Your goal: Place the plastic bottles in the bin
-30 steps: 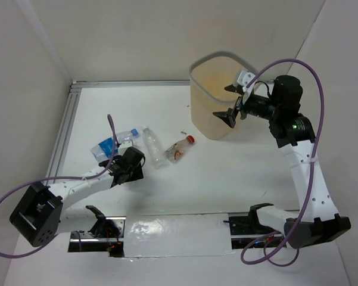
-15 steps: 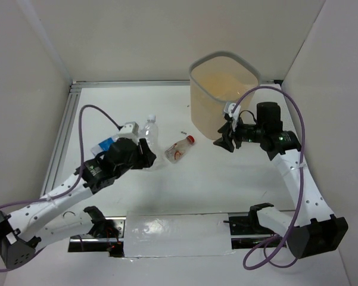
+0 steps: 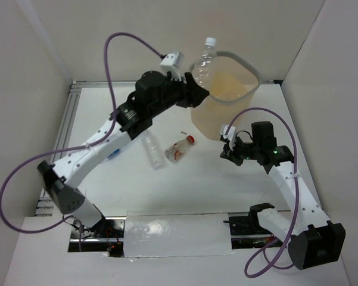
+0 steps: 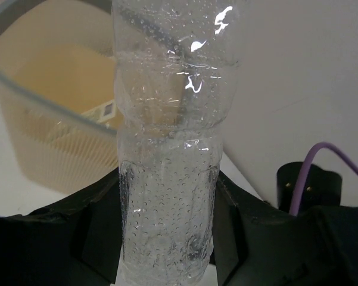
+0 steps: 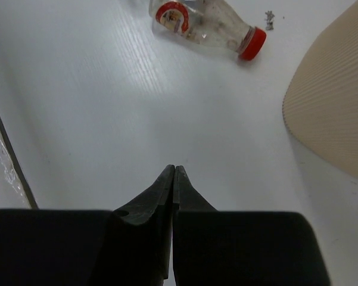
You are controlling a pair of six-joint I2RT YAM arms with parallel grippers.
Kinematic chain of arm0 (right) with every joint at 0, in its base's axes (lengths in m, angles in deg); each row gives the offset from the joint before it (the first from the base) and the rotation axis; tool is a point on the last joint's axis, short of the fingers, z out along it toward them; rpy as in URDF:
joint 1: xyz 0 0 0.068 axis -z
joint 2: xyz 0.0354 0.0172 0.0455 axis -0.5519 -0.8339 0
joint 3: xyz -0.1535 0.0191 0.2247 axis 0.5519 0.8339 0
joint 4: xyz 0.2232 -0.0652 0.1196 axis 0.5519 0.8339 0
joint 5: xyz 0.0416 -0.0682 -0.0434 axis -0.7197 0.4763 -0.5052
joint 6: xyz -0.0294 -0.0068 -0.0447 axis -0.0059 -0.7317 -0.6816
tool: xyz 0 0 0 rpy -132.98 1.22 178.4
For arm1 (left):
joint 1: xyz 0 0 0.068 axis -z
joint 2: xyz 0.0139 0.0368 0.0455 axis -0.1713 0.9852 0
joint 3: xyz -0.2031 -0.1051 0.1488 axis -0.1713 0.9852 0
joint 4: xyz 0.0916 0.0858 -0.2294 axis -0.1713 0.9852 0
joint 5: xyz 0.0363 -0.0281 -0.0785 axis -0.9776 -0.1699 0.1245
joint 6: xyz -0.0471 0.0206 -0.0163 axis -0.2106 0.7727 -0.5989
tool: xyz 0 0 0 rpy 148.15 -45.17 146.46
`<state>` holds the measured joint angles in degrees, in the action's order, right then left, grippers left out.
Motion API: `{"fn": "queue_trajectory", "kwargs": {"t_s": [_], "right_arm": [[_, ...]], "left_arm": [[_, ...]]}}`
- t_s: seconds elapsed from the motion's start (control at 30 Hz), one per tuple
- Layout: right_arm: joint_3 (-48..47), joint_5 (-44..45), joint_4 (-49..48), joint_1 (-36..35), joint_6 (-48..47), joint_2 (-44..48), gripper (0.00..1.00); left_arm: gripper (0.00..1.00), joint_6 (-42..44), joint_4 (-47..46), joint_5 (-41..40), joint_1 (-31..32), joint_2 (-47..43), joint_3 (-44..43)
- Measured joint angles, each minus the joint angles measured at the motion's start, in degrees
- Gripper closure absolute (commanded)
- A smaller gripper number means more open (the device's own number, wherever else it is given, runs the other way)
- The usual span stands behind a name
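My left gripper [image 3: 189, 90] is shut on a clear plastic bottle [image 3: 202, 64] with a white cap. It holds the bottle upright in the air at the left rim of the beige bin [image 3: 209, 119]. In the left wrist view the wet bottle [image 4: 167, 149] stands between the black fingers [image 4: 101, 229], with the bin's mouth [image 4: 24, 83] behind it. A red-capped bottle [image 3: 180, 149] and a clear bottle [image 3: 153, 151] lie on the table. My right gripper [image 3: 225, 152] is shut on nothing, low over the table by the bin's front. Its tips [image 5: 174, 170] point towards the red-capped bottle [image 5: 208, 24].
A metal rail [image 3: 62, 131] runs along the table's left side and white walls close in the back and sides. A shiny strip [image 3: 173, 235] covers the near edge between the arm bases. A small speck of debris [image 3: 183, 132] lies near the red-capped bottle.
The left arm has lifted the clear bottle from the table up to the bin's left rim. The right gripper has come away from the bin, lowered towards the table and shut.
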<state>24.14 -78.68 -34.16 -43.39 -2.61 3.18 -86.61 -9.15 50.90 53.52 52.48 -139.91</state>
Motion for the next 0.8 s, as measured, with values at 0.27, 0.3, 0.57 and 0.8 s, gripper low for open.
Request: {"fn": "queue_trajectory", "kwargs": {"t_s": [0.27, 0.3, 0.57, 0.8], "right_arm": [[4.52, 2.16, 1.07, 0.0, -2.97, 1.29, 0.95], [4.9, 2.21, 1.27, 0.0, -3.08, 1.42, 0.93], [6.88, 2.56, 1.84, 0.0, -4.2, 3.28, 0.76], [7.96, 2.78, 2.73, 0.02, -5.16, 4.07, 0.25]], "left_arm": [[0.84, -4.0, -11.26, 8.81, -1.27, 13.9, -10.27], [0.84, -5.27, -13.46, 8.79, -1.6, 14.4, -9.42], [0.71, -14.82, -26.56, 7.63, -3.15, 25.14, -12.31], [0.11, -14.86, -24.44, 5.62, -3.08, 35.08, -21.97]]}}
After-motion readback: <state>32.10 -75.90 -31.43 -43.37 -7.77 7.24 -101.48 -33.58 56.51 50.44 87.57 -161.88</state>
